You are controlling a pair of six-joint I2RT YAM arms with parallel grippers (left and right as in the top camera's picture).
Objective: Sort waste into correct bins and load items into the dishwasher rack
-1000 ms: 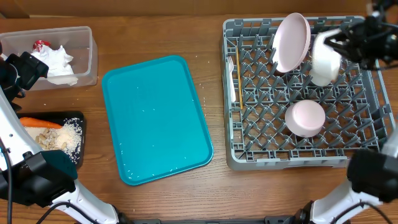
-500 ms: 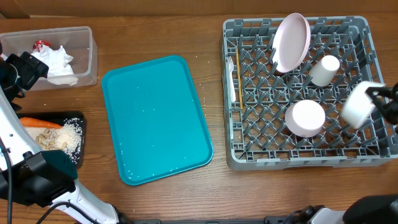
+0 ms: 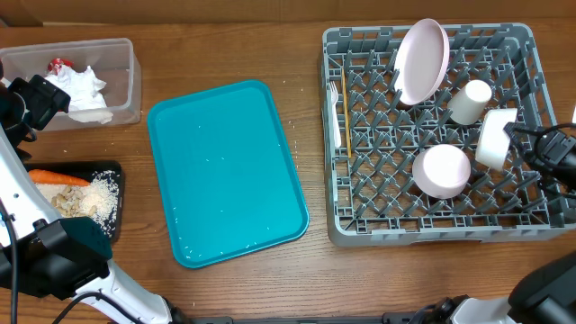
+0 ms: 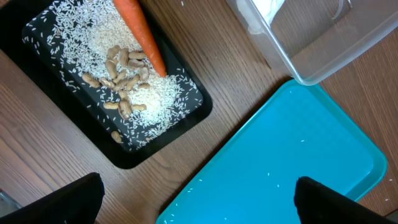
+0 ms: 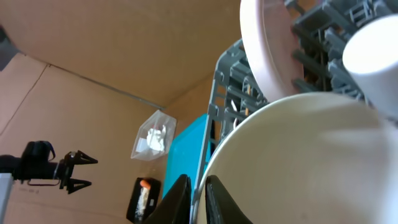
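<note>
**Overhead.** Large square grey plastic rack [image 3: 423, 232] at the right of the wooden table [image 3: 270, 288]. Round pale-pink plate [image 3: 421, 61] upright on edge among the rear pegs. Small white cylindrical cup [image 3: 470, 102] just beside it. Small pale-pink bowl [image 3: 441, 171] upturned near the front. White plastic fork [image 3: 334, 112] and thin wooden stick [image 3: 343, 117] side by side along the left wall. Right gripper [image 3: 520, 144] at the rack's right side, clamped on a small white bowl [image 3: 495, 138] tilted on edge, right of the cup and the upturned bowl. Flat teal serving tray [image 3: 225, 171] at centre. Clear plastic rectangular tub [image 3: 133, 81] at rear left, containing crumpled white napkin [image 3: 85, 90] and small red-and-white wrapper [image 3: 59, 65]. Shallow black rectangular tray [image 3: 108, 166] at front left.

**Left wrist.** Left gripper [image 4: 198, 183] above the table, fingers [image 4: 81, 199] spread wide, holding nothing. Below lies the black tray, with orange carrot [image 4: 140, 34], white rice [image 4: 99, 43] and beige food scraps [image 4: 121, 78]. Tub corner and teal tray edge adjacent.

**Right wrist.** Fingers [image 5: 177, 199] close together, apparently pinching the white bowl's rim. Contact between bowl and pegs impossible to judge. Plate and cup beyond.
</note>
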